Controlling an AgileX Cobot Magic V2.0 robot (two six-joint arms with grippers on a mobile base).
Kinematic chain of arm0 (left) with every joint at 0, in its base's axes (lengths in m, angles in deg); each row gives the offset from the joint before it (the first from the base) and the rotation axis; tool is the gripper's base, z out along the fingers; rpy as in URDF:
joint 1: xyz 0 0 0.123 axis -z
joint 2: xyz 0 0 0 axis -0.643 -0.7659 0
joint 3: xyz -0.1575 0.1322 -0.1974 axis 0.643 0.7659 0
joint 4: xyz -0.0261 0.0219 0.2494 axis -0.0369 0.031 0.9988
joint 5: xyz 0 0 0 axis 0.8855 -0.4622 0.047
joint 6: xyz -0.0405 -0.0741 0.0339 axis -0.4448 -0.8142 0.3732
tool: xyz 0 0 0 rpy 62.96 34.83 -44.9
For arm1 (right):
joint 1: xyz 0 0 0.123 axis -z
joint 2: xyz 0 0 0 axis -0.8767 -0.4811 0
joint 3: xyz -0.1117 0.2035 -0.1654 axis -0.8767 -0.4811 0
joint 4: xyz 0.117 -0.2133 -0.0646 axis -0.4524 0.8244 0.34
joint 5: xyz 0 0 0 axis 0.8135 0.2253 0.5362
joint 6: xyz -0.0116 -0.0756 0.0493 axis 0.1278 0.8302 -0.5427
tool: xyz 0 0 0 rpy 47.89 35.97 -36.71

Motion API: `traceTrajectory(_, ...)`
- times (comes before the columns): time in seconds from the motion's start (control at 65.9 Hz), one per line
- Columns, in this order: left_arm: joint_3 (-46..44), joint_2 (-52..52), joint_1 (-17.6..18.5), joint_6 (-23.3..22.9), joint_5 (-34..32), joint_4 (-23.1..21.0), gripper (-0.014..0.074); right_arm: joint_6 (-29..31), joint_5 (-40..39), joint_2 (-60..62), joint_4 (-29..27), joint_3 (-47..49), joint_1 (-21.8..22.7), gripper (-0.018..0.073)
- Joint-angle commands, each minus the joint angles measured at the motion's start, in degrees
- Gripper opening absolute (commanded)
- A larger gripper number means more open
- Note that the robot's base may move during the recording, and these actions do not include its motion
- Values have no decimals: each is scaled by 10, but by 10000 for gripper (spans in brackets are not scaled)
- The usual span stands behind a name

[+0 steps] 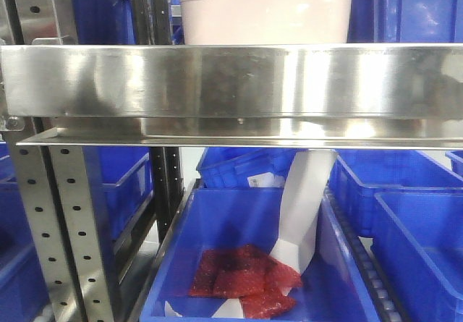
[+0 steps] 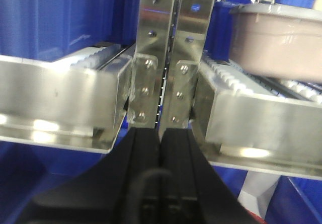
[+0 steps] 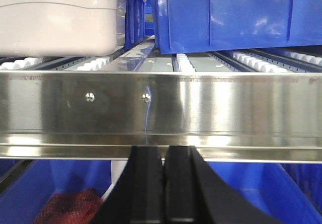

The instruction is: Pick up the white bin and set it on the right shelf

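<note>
The white bin [image 1: 266, 9], a milky pinkish-white tub, stands on the roller lane of the stainless steel shelf [image 1: 231, 83], behind its wide shiny front rail. It also shows in the left wrist view [image 2: 276, 43] at upper right and in the right wrist view [image 3: 60, 20] at upper left. My left gripper [image 2: 160, 133] is shut and empty, just below two perforated upright posts [image 2: 171, 48]. My right gripper [image 3: 163, 151] is shut and empty, just under the front rail [image 3: 161, 108], right of the bin. Neither gripper touches the bin.
Blue plastic bins stand beside the white bin on the rack [image 3: 236, 15] and below it [image 1: 260, 257]; the lower one holds a red mesh bag [image 1: 242, 278] and a white paper strip [image 1: 304, 213]. White rollers [image 3: 186, 63] line the lanes. A perforated post [image 1: 65, 221] stands at left.
</note>
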Motion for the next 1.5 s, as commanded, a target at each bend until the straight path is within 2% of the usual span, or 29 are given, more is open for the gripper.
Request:
traceTrajectory(0.0,11,14,9,-20,-69,18,-117,4,-46,10,8,0,-1,56)
traceTrajectory(0.091,38,36,10,-20,-69,32,-117,4,-46,10,8,0,-1,56)
traceTrajectory(0.182,64,55,11,-20,-78,27,-118,4,-46,10,8,0,-1,56)
traceTrajectory(0.212,62,53,11,-19,-60,25,-118,4,-46,10,8,0,-1,56)
traceTrajectory(0.364,63,54,23,28,-58,16,-118,4,-46,9,8,0,-1,56)
traceTrajectory(1.486,63,54,28,28,-50,16,-118,4,-46,9,8,0,-1,56)
